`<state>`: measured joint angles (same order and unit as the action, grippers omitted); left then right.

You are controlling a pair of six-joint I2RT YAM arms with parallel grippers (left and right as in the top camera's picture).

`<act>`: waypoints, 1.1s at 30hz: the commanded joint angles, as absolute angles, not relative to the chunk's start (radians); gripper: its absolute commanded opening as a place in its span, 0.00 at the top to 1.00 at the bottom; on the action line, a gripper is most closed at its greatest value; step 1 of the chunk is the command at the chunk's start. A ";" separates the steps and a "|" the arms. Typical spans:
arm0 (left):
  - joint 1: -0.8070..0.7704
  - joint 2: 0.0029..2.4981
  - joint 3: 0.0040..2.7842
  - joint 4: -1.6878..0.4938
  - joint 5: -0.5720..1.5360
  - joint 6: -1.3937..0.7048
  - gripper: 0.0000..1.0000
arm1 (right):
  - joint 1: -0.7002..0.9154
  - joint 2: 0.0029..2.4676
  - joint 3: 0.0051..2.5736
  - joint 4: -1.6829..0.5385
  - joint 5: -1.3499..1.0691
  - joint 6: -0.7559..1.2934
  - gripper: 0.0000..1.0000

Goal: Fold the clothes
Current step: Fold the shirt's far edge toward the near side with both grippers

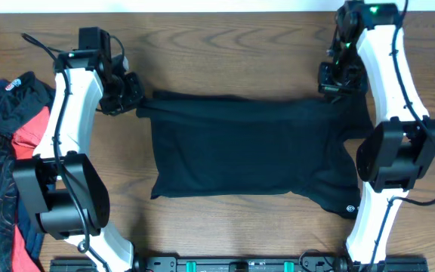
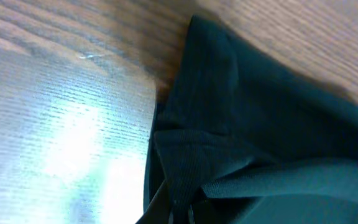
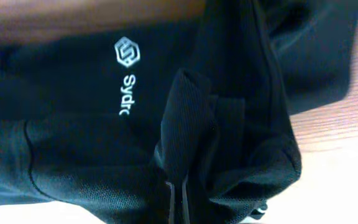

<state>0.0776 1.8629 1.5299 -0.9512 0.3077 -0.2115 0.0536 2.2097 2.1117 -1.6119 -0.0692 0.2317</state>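
A plain black shirt [image 1: 240,147] lies spread on the wooden table, folded into a rough rectangle, with a small white logo [image 1: 350,209] near its front right corner. My left gripper [image 1: 136,102] is shut on the shirt's far left corner; the pinched fabric shows in the left wrist view [image 2: 185,186]. My right gripper [image 1: 337,89] is shut on the shirt's far right corner; the right wrist view shows bunched black fabric [image 3: 191,143] between the jaws and a white logo print [image 3: 128,53]. Both corners are held at the far edge.
A pile of other garments [image 1: 6,159], black-patterned, red and navy, lies at the left edge of the table. Bare wooden table [image 1: 225,53] extends beyond the shirt's far edge. The arm bases stand at the front edge.
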 commanded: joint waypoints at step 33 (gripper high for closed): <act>0.079 1.871 1.189 -0.693 0.294 -0.138 0.94 | 0.059 2.205 1.797 -1.448 -0.161 0.284 0.98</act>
<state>0.0776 1.8629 1.2114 -0.6930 0.3069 -0.1825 0.0586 2.2105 1.7985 -1.4437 -0.1612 0.2638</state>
